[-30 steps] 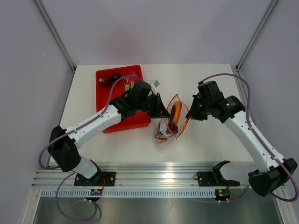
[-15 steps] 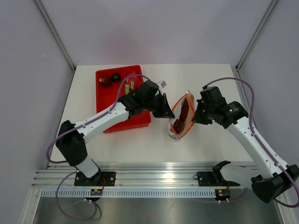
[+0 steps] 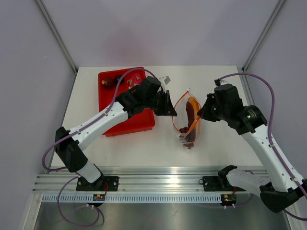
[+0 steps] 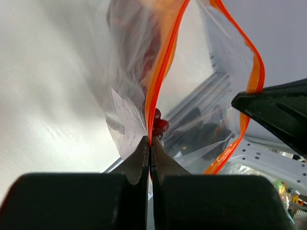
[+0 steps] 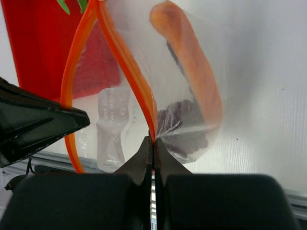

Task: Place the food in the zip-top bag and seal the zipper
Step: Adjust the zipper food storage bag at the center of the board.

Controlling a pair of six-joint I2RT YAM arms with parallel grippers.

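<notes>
Food partly in zip-top bag, some left in red bin beside it; left gripper and right gripper pinch the unsealed zipper.

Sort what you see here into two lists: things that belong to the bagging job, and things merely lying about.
Belongs to the job: zip-top bag, its orange zipper, food in the bag, food not yet bagged, left gripper and right gripper, both pinching the bag's mouth.
Merely there: red bin, purple cables, metal rail.
</notes>
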